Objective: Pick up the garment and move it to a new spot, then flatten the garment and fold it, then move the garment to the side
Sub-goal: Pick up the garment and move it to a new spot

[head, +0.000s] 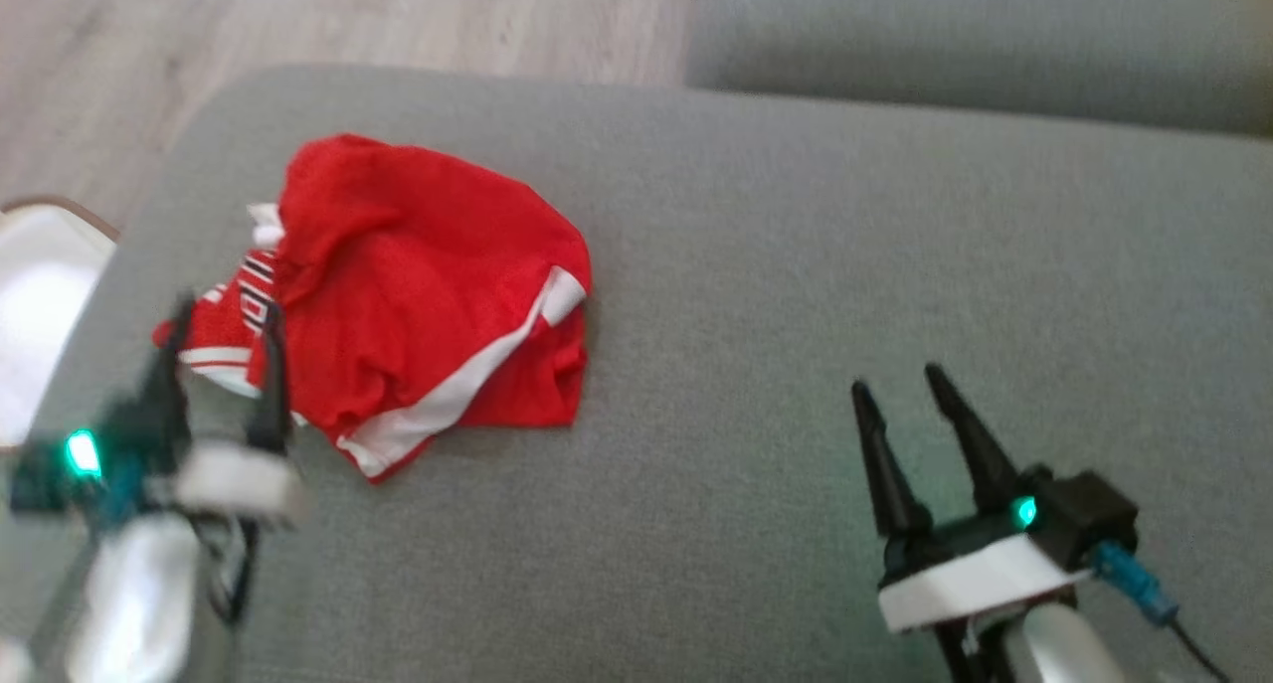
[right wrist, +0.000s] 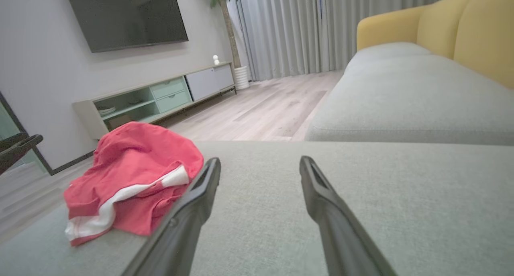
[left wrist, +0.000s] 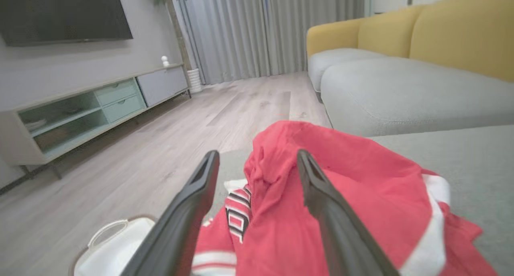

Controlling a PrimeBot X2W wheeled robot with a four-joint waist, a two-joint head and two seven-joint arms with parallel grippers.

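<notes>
The garment [head: 418,305], a red sports piece with white bands, lies crumpled on the grey cushion [head: 796,216], close to that cushion's left edge and far from its right part. It is a heap, so I cannot give a sure long axis; the broad white band [head: 467,380] runs slantwise, from the near left corner up toward the far right.

The left end effector [head: 227,310] is the nearer one by far. Its two fingers stand apart and hold nothing, and their tips are at the near left border of the cloth (this arm is blurred in the head view, so I cannot tell if a tip touches). In the left wrist view the garment is straight ahead, between the two fingers and beyond them, a little more to the side of the right finger [left wrist: 321,195].

The right end effector [head: 895,378] is also spread and empty, over bare cushion, well apart from the garment, which lies to its left and a little further away.

My judgement is that the pick-up belongs to the left arm: a short reach forward and down.
</notes>
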